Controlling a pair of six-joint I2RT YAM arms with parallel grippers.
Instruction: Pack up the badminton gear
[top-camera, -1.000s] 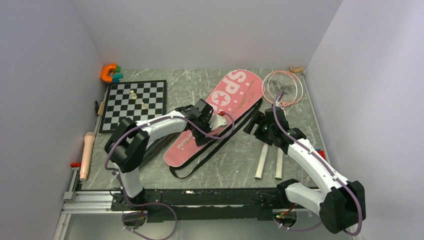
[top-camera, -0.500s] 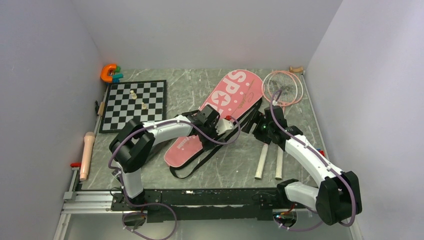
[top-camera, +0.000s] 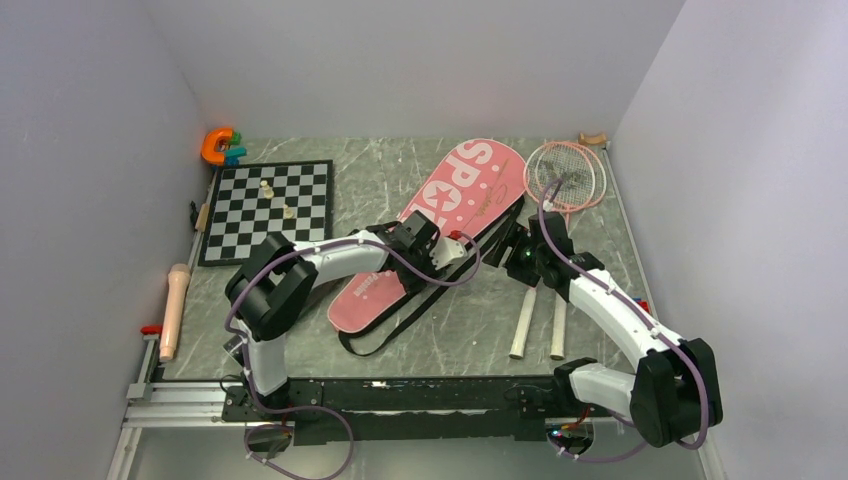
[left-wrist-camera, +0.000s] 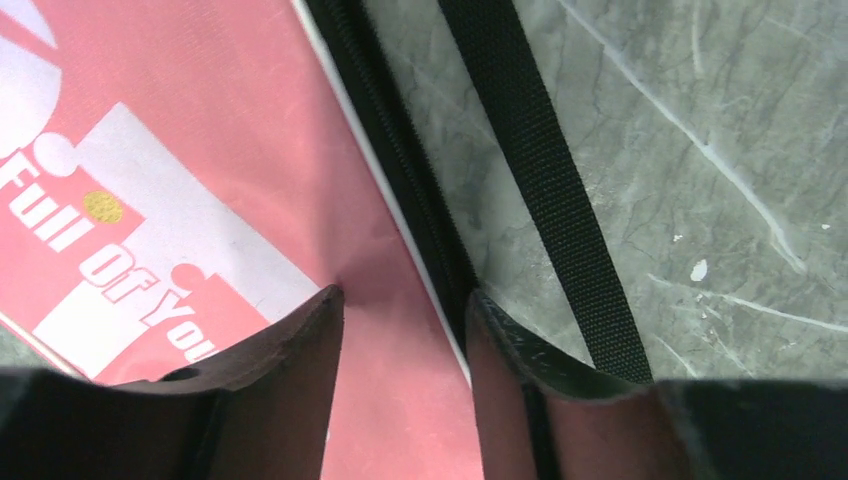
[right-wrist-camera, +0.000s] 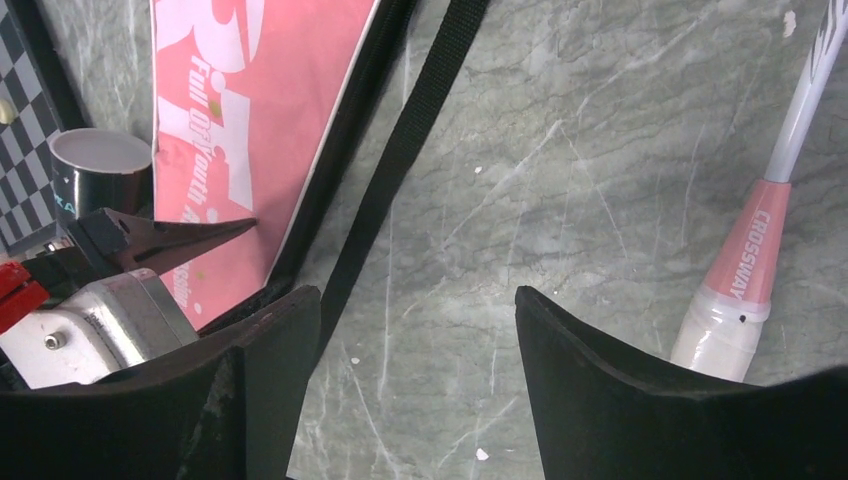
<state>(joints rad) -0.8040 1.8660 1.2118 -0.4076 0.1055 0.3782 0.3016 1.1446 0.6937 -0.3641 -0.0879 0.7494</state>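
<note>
The pink bag (top-camera: 455, 200) lettered "SPORT" lies slantwise mid-table, its black strap (top-camera: 400, 320) looped toward me. My left gripper (top-camera: 447, 252) is pressed down on the bag's right edge. In the left wrist view its jaws (left-wrist-camera: 403, 300) are half-narrowed. One finger rests on the pink face (left-wrist-camera: 250, 150), the other on the black zipper edge, with a gap between. My right gripper (right-wrist-camera: 418, 300) hangs open over bare table between the strap (right-wrist-camera: 400, 170) and a racket handle (right-wrist-camera: 745, 290). Two pink rackets (top-camera: 565, 175) lie at the right. A black tube's end (right-wrist-camera: 98, 165) shows beside the bag.
A chessboard (top-camera: 268, 205) with a few pieces lies at the back left, an orange U-shaped toy (top-camera: 218, 145) behind it. A beige rod (top-camera: 175, 310) lies along the left wall. A small wooden piece (top-camera: 592, 138) sits in the back right corner. Walls close three sides.
My left gripper moved a little to the right near the bag's right edge and its jaws narrowed from wide open. The right gripper shifted slightly and narrowed a little.
</note>
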